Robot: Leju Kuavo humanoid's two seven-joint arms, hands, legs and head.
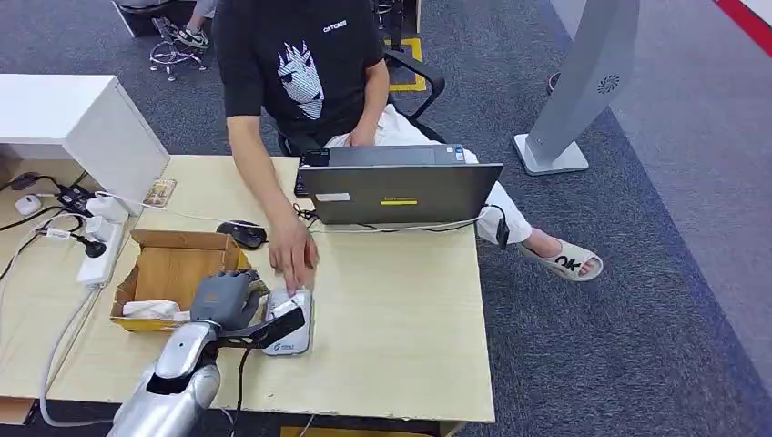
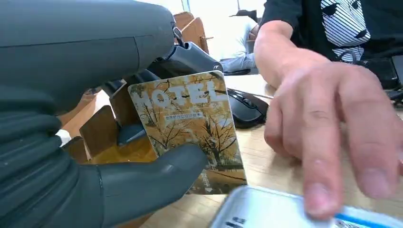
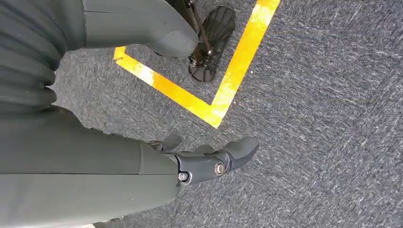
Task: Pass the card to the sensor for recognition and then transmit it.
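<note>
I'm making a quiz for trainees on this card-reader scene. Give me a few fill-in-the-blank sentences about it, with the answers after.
1. The left hand holds a card printed with the word ____.
2. A person's hand rests on the ____, a white device by the cardboard box.
3. Behind the mouse, the grey ____ stands open on the table.
4. The right hand hangs over carpet marked with ____ tape.

Missing words: MOTEL; sensor; laptop; yellow

One card (image 2: 190, 133); one sensor (image 1: 291, 330); one laptop (image 1: 399, 191); one mouse (image 1: 242, 234); one cardboard box (image 1: 177, 269); one power strip (image 1: 100, 250); more than one person (image 1: 300, 64).
</note>
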